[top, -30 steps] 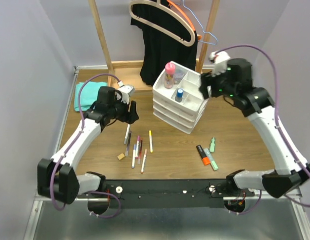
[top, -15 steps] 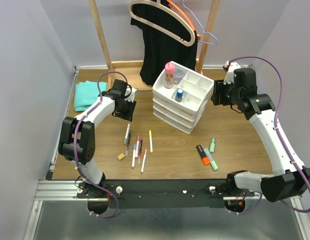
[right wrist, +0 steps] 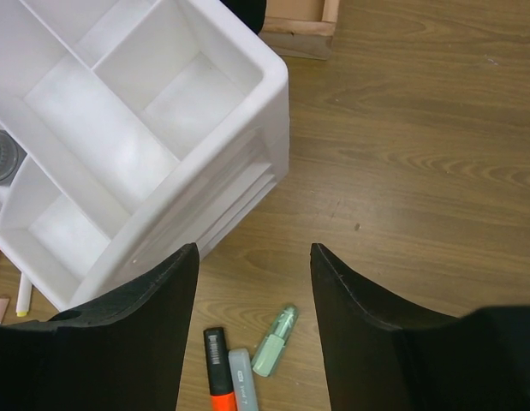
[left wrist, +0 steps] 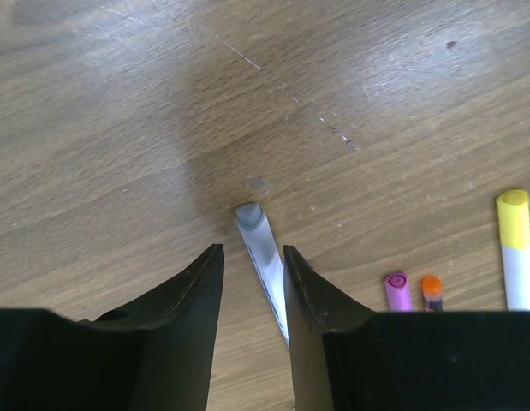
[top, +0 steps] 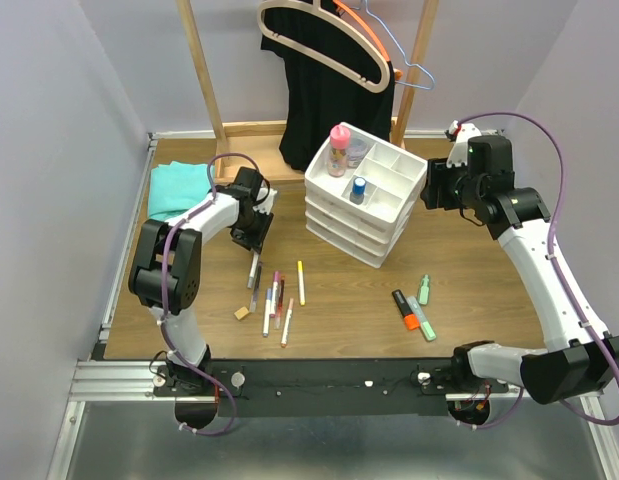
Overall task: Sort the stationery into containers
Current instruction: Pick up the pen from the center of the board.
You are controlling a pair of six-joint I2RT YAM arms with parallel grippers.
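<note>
Where left claw [left wrist: 253, 250] straddles grey pen [left wrist: 259, 233], pen's lower end hidden.

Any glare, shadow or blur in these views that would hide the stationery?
Left wrist: pale glare patches on the table, a soft shadow around the tip of the grey pen, the pen itself sharp. Right wrist: the white organiser is nearly washed out, dividers readable. Top external: even light, nothing blurred.
</note>
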